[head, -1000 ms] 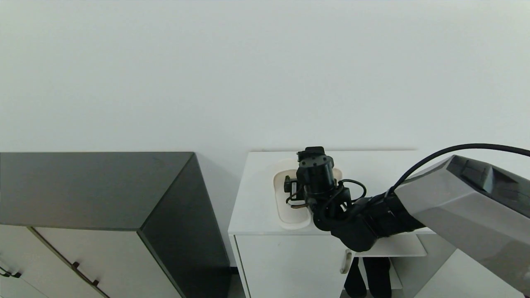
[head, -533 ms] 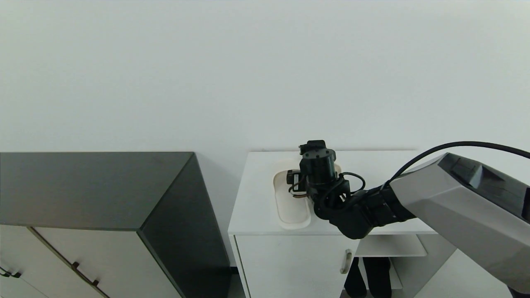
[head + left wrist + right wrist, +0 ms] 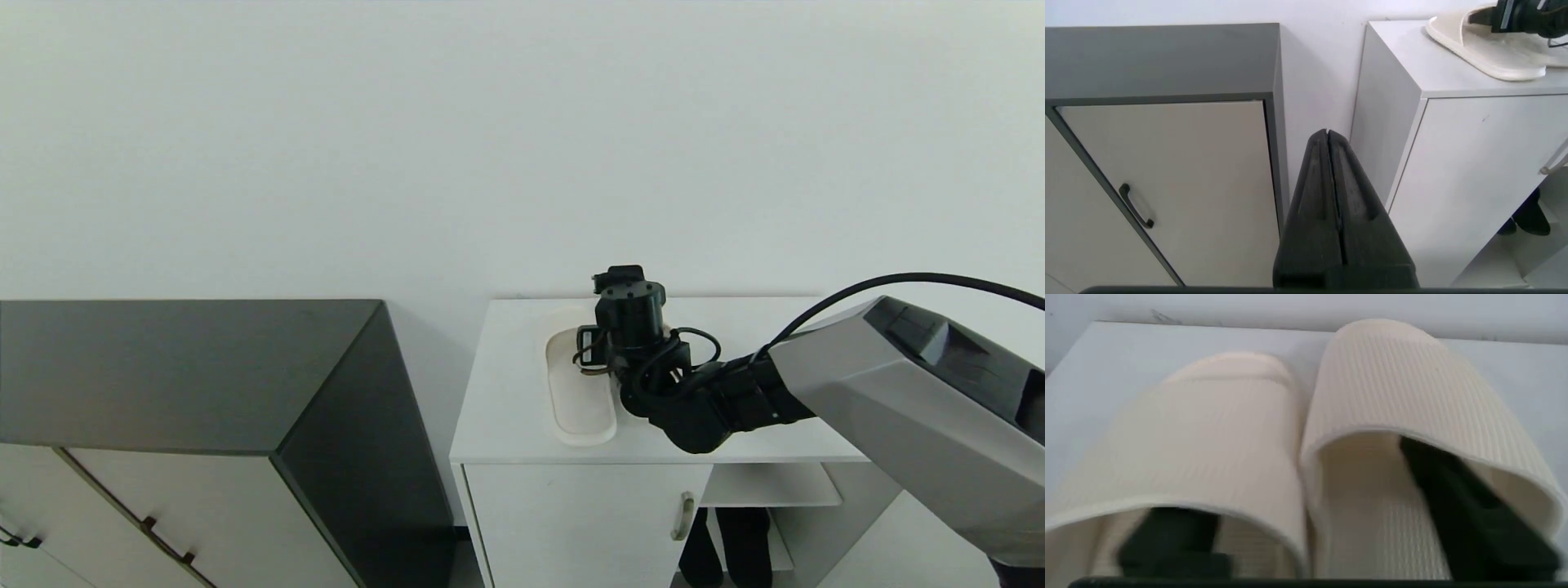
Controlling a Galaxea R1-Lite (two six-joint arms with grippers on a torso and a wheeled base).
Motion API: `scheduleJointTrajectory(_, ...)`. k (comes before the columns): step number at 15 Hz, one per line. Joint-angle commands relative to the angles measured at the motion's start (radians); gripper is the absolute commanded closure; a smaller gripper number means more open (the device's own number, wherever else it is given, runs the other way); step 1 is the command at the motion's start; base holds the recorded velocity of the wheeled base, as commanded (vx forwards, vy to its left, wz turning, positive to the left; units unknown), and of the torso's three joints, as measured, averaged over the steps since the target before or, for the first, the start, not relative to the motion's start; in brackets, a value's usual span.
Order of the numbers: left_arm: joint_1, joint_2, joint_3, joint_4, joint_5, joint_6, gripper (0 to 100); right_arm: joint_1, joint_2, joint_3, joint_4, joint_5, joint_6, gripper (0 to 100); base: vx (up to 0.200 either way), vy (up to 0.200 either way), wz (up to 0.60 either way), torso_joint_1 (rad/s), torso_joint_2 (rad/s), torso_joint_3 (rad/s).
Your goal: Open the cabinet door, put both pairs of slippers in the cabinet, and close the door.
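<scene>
Atop the cabinet, slippers point toward the wall, right gripper spread, a finger inside each.

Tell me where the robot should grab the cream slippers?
Pinch the two touching inner walls of the cream slippers, coming in from the open heel ends, one finger in each. They lie side by side, so one squeeze should hold both.

white cabinet top carries cream slippers, side by side, touching.
</scene>
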Motion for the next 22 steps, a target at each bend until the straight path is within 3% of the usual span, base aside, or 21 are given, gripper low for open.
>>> scheduleJointTrajectory(1,0.0,0.0,0.0,0.0,0.0,0.0,100,0.0,0.008,-0.004,-0.001,0.0,-0.001,100,0.0,0.0,0.0,0.0,0.0,0.0)
scheduleJointTrajectory(7,0.0,0.0,0.0,0.0,0.0,0.0,100,0.01,-0.017,0.007,-0.002,0.0,-0.01,100,0.0,0.0,0.0,0.0,0.0,0.0)
scheduleJointTrajectory(12,0.0,0.0,0.0,0.0,0.0,0.0,100,0.079,-0.219,0.18,-0.002,0.027,-0.019,100,0.0,0.0,0.0,0.0,0.0,0.0)
scheduleJointTrajectory(16,0.0,0.0,0.0,0.0,-0.001,0.003,100,0.146,-0.397,0.447,-0.011,0.034,0.021,100,0.0,0.0,0.0,0.0,0.0,0.0)
scheduleJointTrajectory(22,0.0,0.0,0.0,0.0,-0.003,0.003,100,0.143,-0.406,0.469,-0.01,0.057,0.053,100,-0.033,0.0,0.0,0.001,0.0,0.0)
